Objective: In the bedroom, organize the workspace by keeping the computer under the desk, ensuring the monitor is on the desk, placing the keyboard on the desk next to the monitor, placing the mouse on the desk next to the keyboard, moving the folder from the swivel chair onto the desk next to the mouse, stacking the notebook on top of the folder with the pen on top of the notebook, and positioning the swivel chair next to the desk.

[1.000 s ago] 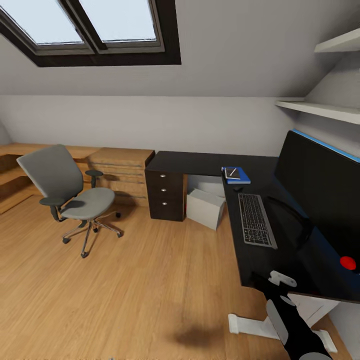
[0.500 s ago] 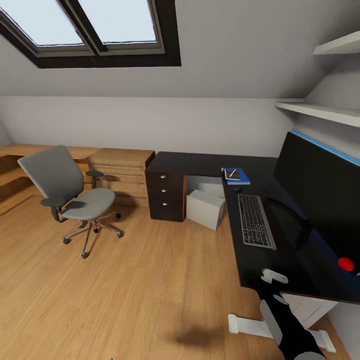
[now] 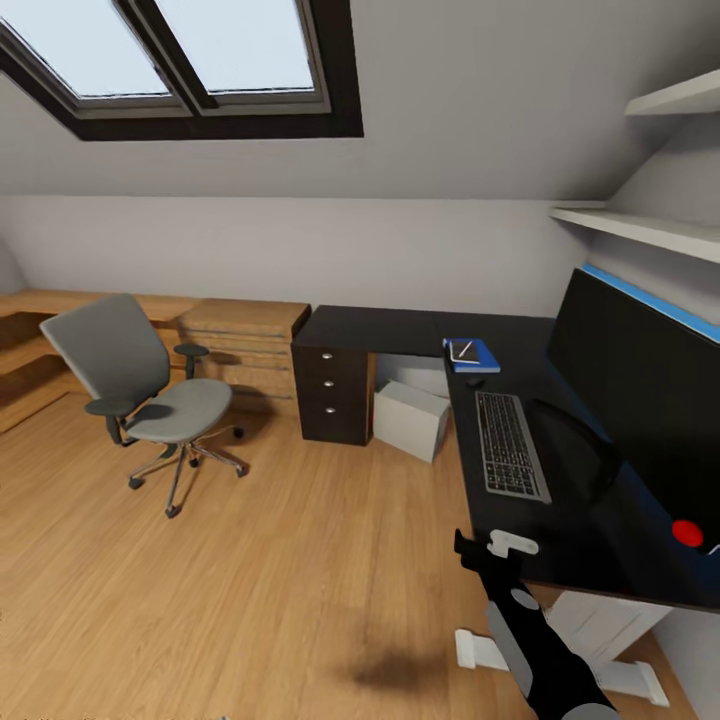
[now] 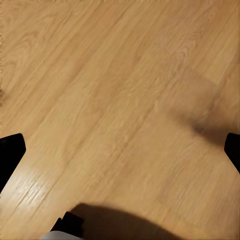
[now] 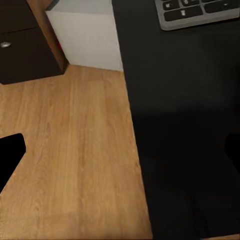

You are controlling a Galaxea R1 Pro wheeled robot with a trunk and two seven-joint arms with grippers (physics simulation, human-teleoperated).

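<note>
Sloped attic bedroom: desk (image 3: 400,326) already dressed, keyboard (image 3: 510,441) before monitor (image 3: 640,385), pen-topped stack beyond. Swivel chair (image 3: 145,392) stands well apart, apparently the remaining job. Right gripper (image 3: 490,549) hangs empty, fingers spread, by the desk edge; left gripper is open and empty too.

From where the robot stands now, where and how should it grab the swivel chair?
Take the backrest's top edge on the swivel chair, coming from behind. The seat faces the desk, so pushing from the back likely rolls it there on its castors. The armrests are low and offset, and may spin it.

Bright skylight daylight, soft shadows
</note>
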